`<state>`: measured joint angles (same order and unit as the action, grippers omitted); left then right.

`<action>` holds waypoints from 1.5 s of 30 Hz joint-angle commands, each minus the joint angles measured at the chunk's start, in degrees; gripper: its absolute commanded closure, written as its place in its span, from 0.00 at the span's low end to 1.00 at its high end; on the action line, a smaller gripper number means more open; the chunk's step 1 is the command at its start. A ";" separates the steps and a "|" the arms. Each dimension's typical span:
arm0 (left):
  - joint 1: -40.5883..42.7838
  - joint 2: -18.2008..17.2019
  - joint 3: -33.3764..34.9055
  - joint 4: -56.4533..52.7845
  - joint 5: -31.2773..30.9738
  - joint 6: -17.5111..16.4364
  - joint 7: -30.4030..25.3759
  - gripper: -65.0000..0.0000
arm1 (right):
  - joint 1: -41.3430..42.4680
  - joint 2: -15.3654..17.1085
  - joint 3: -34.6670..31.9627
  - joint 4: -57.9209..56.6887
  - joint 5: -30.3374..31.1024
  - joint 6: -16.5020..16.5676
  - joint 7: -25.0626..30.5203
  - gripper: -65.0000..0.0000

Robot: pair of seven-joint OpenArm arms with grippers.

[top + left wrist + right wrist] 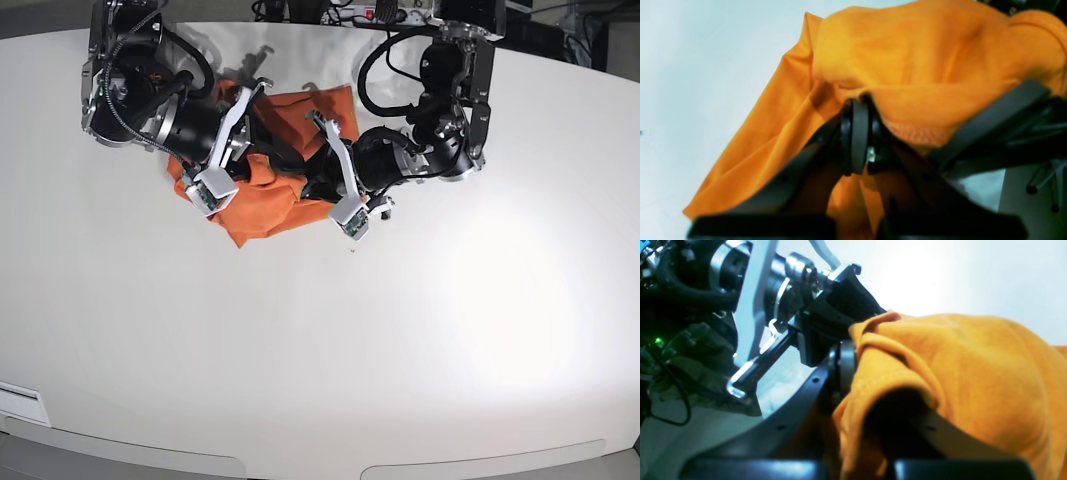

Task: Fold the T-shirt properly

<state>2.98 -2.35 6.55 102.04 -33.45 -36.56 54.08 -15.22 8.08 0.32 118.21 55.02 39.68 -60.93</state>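
Broadly, we record a white table filling the base view, bare over most of its surface, with all activity at its far edge. There both arms reach inward toward one another over the cloth.

Next in size, the T-shirt lies bunched on the far part of the table, between and partly under the two arms. We note plain orange fabric, crumpled rather than flat, with one flatter panel toward the far edge and a pointed corner toward the near side.

The right gripper is clamped on the T-shirt: in the right wrist view its jaws meet with an orange fold pinched between them, and the cloth drapes over one black finger and hangs beside it. The other arm's metal and black parts show close behind.

The left gripper is likewise closed on the T-shirt. In the left wrist view the jaw tips stand together, a stitched hem lies against one finger, and fabric bulges above the tips and trails down to the left of them over the pale table.

The neckline tag is not discernible to us.
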 commanded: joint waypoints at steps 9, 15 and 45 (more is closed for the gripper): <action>-3.65 0.11 -21.62 6.19 -7.91 0.66 -1.09 1.00 | 0.46 0.20 -1.09 0.76 0.39 0.32 1.62 1.00; -1.66 -0.72 -24.98 6.16 -9.84 1.81 -0.24 1.00 | 0.48 -0.87 -4.46 0.66 -2.45 0.32 1.99 0.77; 1.14 -10.03 -24.24 6.16 -10.54 0.09 0.00 1.00 | 7.63 -3.15 -26.53 11.72 -35.85 0.32 11.98 0.46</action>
<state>4.93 -12.12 -17.50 107.22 -43.05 -36.10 55.51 -8.19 5.21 -26.13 128.68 18.44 40.10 -50.76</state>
